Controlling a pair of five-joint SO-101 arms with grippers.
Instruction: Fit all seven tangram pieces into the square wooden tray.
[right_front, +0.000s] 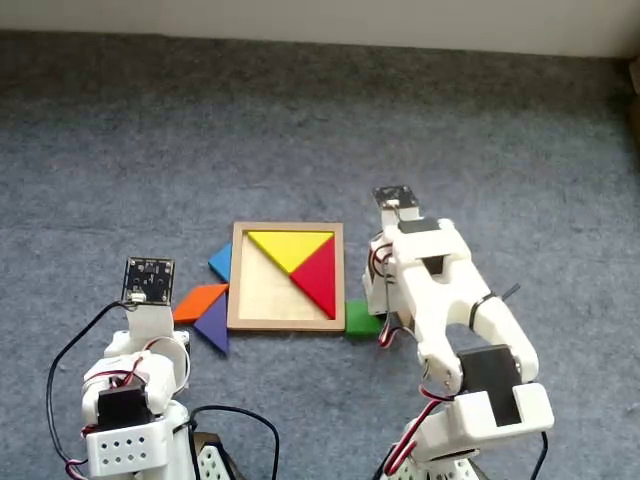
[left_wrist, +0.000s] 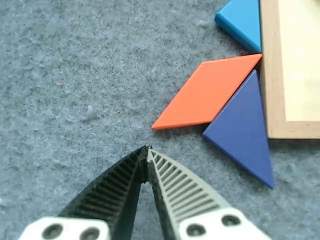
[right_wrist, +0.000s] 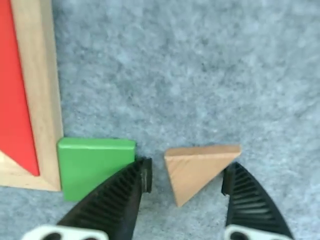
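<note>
Grey, carpet-like cloth covers the table (right_front: 300, 120), and we read the scene across it from left to right.

At the near left, the left fingers (left_wrist: 120, 190) are pressed together with nothing between them. They hang over bare cloth just short of the loose pieces, which we judge to be a waiting pose that leaves the tray free for the other arm.

Next come three pieces outside the tray's left side. The light blue triangle (left_wrist: 245, 22) lies farthest, with the orange parallelogram (left_wrist: 207, 92) and the dark blue triangle (left_wrist: 245, 135) nearer to us. These two lie edge to edge, and the dark blue one sits against the frame.

The square wooden tray (right_front: 288, 226) lies in the middle of the table. The yellow triangle (right_front: 288, 248) fills its far part and the red triangle (right_front: 318, 278) its right part. They meet along one slanted edge, so the left and near portions are bare wood.

The green square (right_wrist: 95, 162) sits tight against the tray's near right corner, outside the frame.

Just right of it lies the plain wooden triangle (right_wrist: 192, 167), flat on the cloth. The right fingers (right_wrist: 115, 200) are spread, one on each side of it, and have not closed. We take this as lining up a pinch across the piece. One finger is very close to the green square, so closing could nudge that piece.

By our count, two pieces are seated and five remain outside.
</note>
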